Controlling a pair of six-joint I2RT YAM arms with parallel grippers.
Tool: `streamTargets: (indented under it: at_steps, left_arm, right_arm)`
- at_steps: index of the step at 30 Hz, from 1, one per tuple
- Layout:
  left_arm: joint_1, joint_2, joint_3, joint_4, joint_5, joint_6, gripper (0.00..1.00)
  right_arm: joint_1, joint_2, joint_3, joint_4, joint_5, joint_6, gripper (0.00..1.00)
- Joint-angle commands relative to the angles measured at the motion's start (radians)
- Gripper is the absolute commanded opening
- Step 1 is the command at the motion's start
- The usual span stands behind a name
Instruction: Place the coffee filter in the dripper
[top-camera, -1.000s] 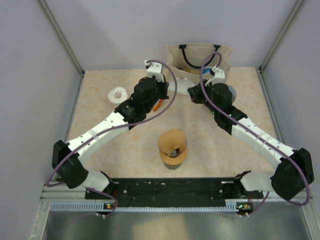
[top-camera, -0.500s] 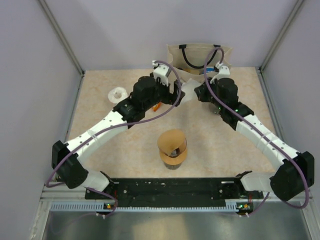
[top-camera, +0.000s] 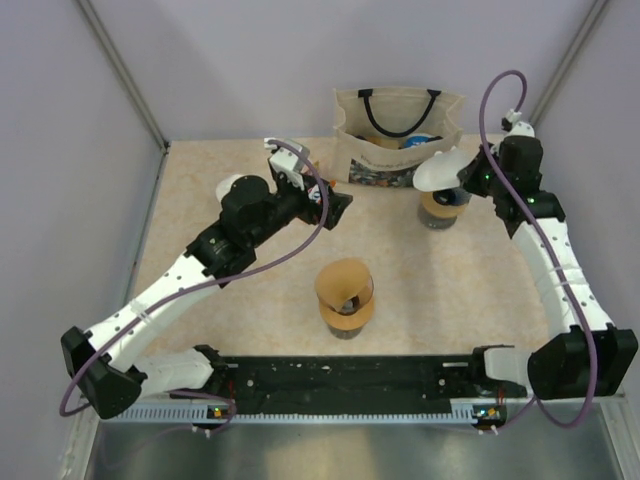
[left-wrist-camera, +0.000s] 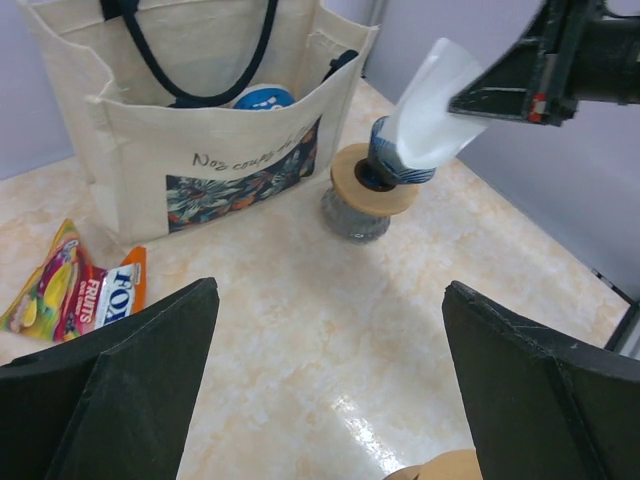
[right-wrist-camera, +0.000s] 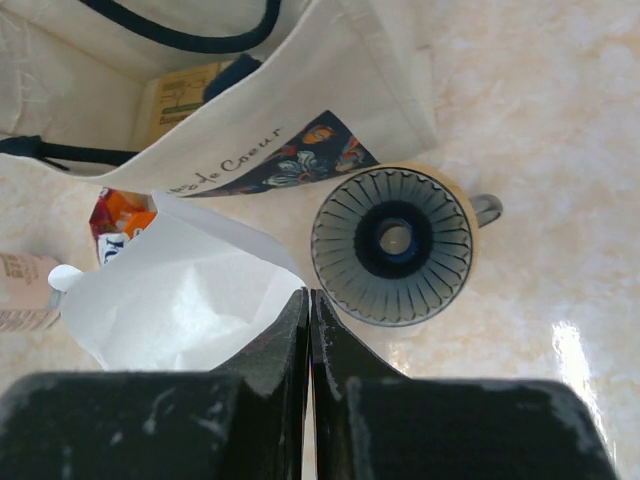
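Observation:
The white paper coffee filter (top-camera: 436, 169) hangs pinched at one edge in my right gripper (top-camera: 468, 176), which is shut on it. It hovers just above and to the left of the dripper (top-camera: 443, 206), a grey ribbed cone with a tan wooden collar standing on the table. In the right wrist view the filter (right-wrist-camera: 180, 290) spreads left of the shut fingertips (right-wrist-camera: 308, 296), and the dripper (right-wrist-camera: 392, 245) lies empty beside them. My left gripper (top-camera: 338, 207) stands wide open and empty over bare table. Its wrist view shows the filter (left-wrist-camera: 435, 105) over the dripper (left-wrist-camera: 365, 190).
A cream tote bag (top-camera: 395, 140) with dark handles stands at the back, close behind the dripper. Colourful snack packets (left-wrist-camera: 70, 285) lie at its left foot. A brown cone-shaped object on a dark base (top-camera: 345, 295) stands mid-table near the front.
My left gripper has opened, let go of the filter and drawn back. The right arm has carried the filter rightwards to the dripper.

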Motion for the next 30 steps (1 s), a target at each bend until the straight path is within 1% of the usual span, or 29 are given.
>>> streamTargets:
  at_steps: [1, 3, 6, 7, 14, 20, 30]
  left_arm:
    - [0.011, -0.020, -0.045, 0.039, -0.103, -0.024, 0.99]
    - [0.016, -0.022, -0.058, 0.033, -0.117, -0.036, 0.99]
    - [0.019, -0.023, -0.067, 0.030, -0.123, -0.036, 0.99]
    - [0.020, -0.022, -0.071, 0.030, -0.123, -0.036, 0.99]
    - [0.031, -0.019, -0.084, 0.027, -0.121, -0.044, 0.99]
    - [0.036, -0.011, -0.084, 0.027, -0.118, -0.048, 0.99]
    - [0.043, -0.003, -0.084, 0.028, -0.121, -0.048, 0.99]
  right_arm:
    - [-0.066, -0.014, 0.061, -0.095, -0.054, -0.017, 0.00]
    - [-0.088, -0.001, 0.067, -0.100, -0.071, -0.017, 0.00]
    - [-0.088, 0.013, 0.069, -0.100, -0.065, -0.019, 0.00]
    - [-0.120, 0.016, 0.070, -0.101, -0.063, -0.020, 0.00]
    - [-0.161, 0.038, 0.078, -0.101, -0.057, -0.030, 0.00]
    - [-0.165, 0.079, 0.073, -0.106, -0.054, -0.039, 0.00]
    - [-0.166, 0.177, 0.090, -0.058, -0.076, -0.062, 0.00]
